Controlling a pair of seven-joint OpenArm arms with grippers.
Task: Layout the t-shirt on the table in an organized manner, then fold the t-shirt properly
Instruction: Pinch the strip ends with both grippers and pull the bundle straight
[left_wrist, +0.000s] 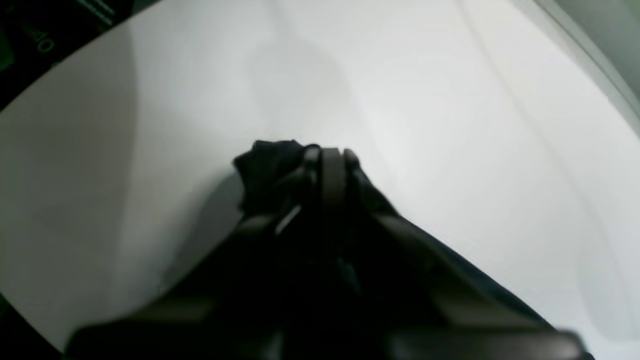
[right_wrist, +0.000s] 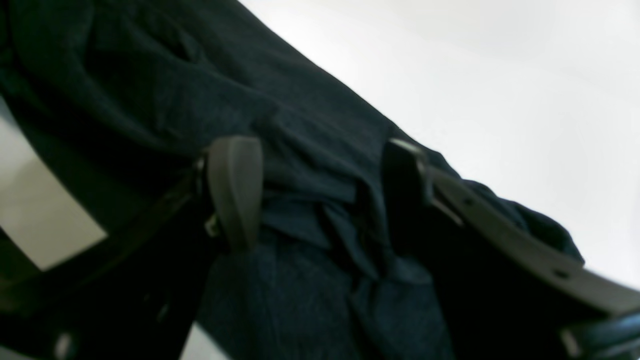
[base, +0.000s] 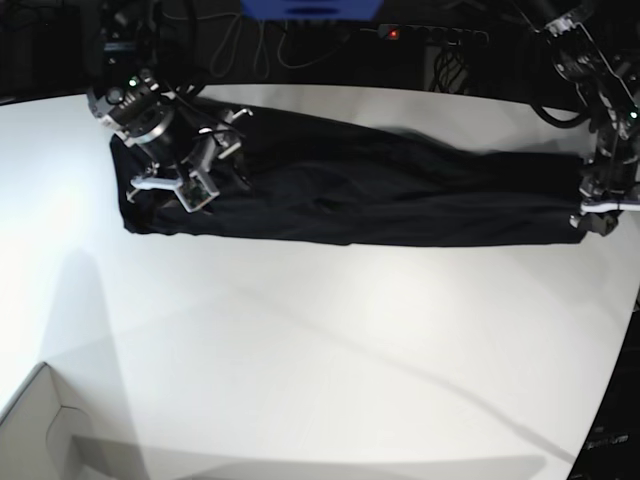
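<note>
At about 10 o'clock in the base view, the right gripper (base: 200, 170) hangs spread wide over the t-shirt (base: 380, 195), stretched across the table (base: 320, 340) far side. At 3 o'clock the left gripper (base: 598, 215) pinches a bunched corner. I'd grab low, then pull evenly outward.

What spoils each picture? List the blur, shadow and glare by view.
Left wrist view: soft focus throughout, the shut left tool and the bunched shirt merge into one dark mass. Right wrist view: the right tool is blurred, the table washes out to white. Base view: sharpest, with long faint shadows across the table and bent edges.
</note>
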